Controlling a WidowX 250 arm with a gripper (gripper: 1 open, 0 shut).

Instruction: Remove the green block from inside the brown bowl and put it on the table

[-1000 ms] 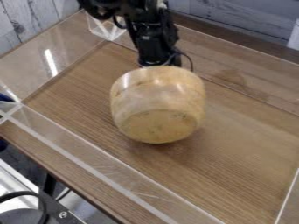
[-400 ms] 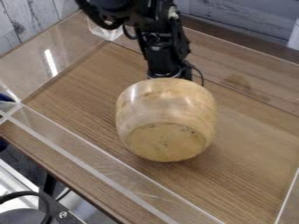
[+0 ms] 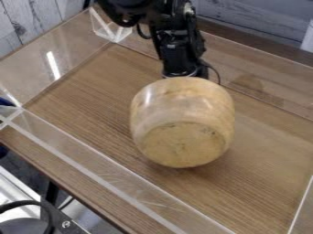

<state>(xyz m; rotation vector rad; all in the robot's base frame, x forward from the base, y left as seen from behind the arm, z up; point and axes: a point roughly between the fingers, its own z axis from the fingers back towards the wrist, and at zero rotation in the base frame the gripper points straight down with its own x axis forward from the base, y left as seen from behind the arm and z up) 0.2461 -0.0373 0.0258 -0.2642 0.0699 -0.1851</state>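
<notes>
The brown bowl is big and round, and it is a light tan color, like honey. It is tipped on its side, so its bottom faces the camera. The bottom is a paler, yellowish circle with small dark specks on it. The sides are smooth and curve out like a fat pot. A soft shine sits on the upper part. The inside of the bowl is hidden, and the green block cannot be seen, so its place cannot be told.

The bowl is over the middle of the table, which is brown with thin wood lines. A dark shadow lies beside the lower part of the bowl. The black gripper is right at the far edge of the bowl. Its tips are hidden behind the bowl, so whether it is squeezing the bowl or let go, one cannot tell.
</notes>
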